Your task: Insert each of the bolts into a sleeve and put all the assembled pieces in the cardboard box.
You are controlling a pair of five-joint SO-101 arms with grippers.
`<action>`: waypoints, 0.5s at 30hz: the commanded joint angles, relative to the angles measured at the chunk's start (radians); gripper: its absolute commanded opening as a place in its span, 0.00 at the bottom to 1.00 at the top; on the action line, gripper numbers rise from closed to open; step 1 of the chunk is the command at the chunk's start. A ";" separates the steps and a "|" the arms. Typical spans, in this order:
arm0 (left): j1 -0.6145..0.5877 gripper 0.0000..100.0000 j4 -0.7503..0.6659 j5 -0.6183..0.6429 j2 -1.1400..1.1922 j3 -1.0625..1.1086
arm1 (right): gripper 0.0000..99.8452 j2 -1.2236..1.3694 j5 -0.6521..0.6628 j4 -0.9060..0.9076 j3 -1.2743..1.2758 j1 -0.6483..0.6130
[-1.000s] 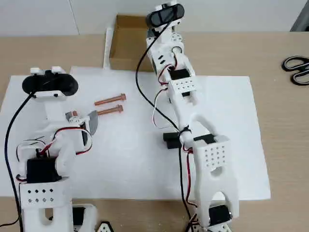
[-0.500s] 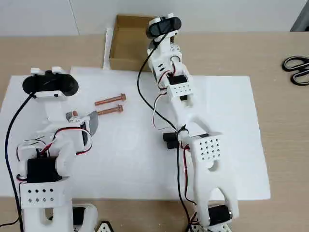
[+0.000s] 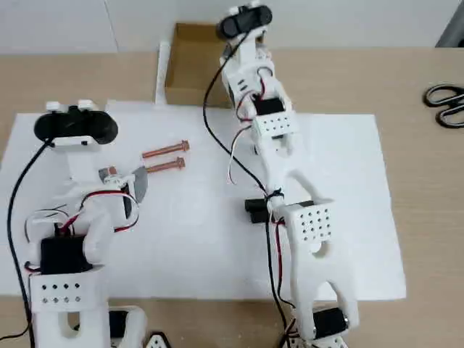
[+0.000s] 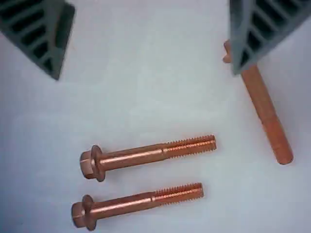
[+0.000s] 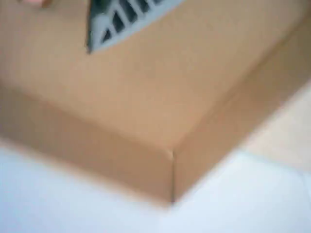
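Two copper bolts (image 3: 165,150) (image 3: 165,165) lie side by side on the white foam sheet (image 3: 203,239). In the left wrist view they are the bolt (image 4: 146,155) and the bolt (image 4: 136,206). A third bolt (image 4: 265,111) lies partly under one grey finger (image 4: 262,29). My left gripper (image 3: 123,180) (image 4: 146,73) hangs open just short of the pair, holding nothing. My right gripper (image 5: 121,19) is over the cardboard box (image 3: 190,65) (image 5: 209,136) at the table's back. A black sleeve (image 3: 255,209) lies beside the right arm.
Scissors (image 3: 446,101) rest on the wooden table at the far right. The right arm (image 3: 272,130) stretches across the foam sheet's middle toward the box. Open foam lies between the bolts and the sleeve.
The right arm has shifted slightly farther back over the box. The left arm and the bolts have not moved.
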 commanded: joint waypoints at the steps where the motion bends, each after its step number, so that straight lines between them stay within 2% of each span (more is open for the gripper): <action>1: -0.005 0.21 -0.023 -0.005 -0.017 -0.012 | 0.16 -0.038 0.014 0.194 -0.256 0.021; 9: -0.006 0.21 -0.023 -0.005 -0.017 -0.013 | 0.16 -0.036 0.015 0.641 -0.697 0.051; 15: 0.000 0.21 -0.014 -0.008 -0.017 -0.015 | 0.16 -0.102 0.012 0.946 -0.720 0.101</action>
